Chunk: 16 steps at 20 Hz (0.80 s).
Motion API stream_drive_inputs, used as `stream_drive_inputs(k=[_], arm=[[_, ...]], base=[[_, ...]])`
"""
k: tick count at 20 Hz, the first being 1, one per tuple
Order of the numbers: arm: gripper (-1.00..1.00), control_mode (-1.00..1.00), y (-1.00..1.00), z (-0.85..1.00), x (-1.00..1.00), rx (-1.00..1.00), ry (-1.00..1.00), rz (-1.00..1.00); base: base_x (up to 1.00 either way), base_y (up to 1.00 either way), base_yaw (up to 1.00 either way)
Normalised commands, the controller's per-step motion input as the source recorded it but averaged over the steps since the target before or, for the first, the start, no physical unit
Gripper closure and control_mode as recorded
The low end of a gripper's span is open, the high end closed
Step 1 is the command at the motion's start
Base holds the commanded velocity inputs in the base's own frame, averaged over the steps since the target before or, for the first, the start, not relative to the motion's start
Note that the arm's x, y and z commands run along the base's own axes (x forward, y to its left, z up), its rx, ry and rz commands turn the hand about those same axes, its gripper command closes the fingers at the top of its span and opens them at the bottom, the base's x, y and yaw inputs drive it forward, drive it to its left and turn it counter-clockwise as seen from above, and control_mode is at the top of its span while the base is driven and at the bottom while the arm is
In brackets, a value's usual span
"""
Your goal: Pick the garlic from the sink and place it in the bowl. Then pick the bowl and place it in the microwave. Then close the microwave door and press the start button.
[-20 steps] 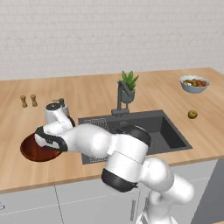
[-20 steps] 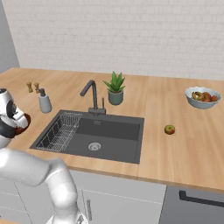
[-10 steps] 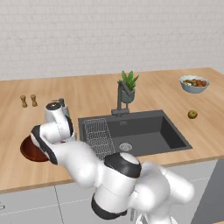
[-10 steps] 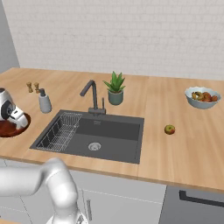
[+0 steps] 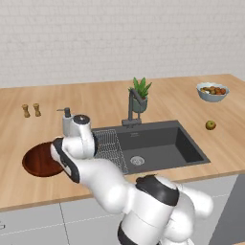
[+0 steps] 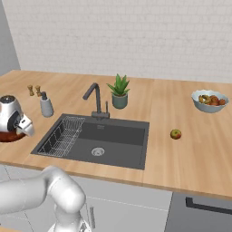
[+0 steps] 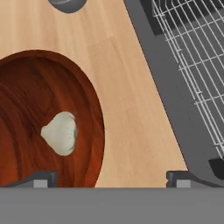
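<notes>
Since a second ago the arm has lifted off the bowl (image 7: 52,87) and the jaws have spread wide, holding nothing. The garlic (image 7: 60,133) lies inside it, pointed end toward the hand view's left, long axis across. The gripper (image 7: 111,178) hangs above the rim. The frame cuts the bowl's left side; the arm hides part of it beside the sink (image 5: 158,143).

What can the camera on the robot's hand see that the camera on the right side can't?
Hand view alone: the small off-white garlic bulb lying inside the glossy reddish-brown wooden bowl, with the two dark fingers spread wide apart, holding nothing.

Right base view alone: the dark grey faucet, a potted green plant, a pale grey bowl of fruit, and a small round fruit on the counter.

Both: the bowl, the wooden counter, and the wire rack at the sink's edge.
</notes>
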Motion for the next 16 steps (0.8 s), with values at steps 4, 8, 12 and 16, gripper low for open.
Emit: stream_drive_inputs(k=[4, 8, 12, 16], arm=[[-1.00, -1.00, 0.09, -0.02, 0.11, 0.05, 0.00, 0.00], [-1.00, -1.00, 0.28, -0.02, 0.11, 0.02, 0.00, 0.00], [-1.00, -1.00, 0.22, -0.06, 0.07, 0.00, 0.00, 0.00], [-1.00, -1.00, 0.00, -0.07, 0.03, 0.00, 0.00, 0.00]], base=[[0.00, 0.00, 0.00], [0.00, 0.00, 0.00], [0.00, 0.00, 0.00], [0.00, 0.00, 0.00]])
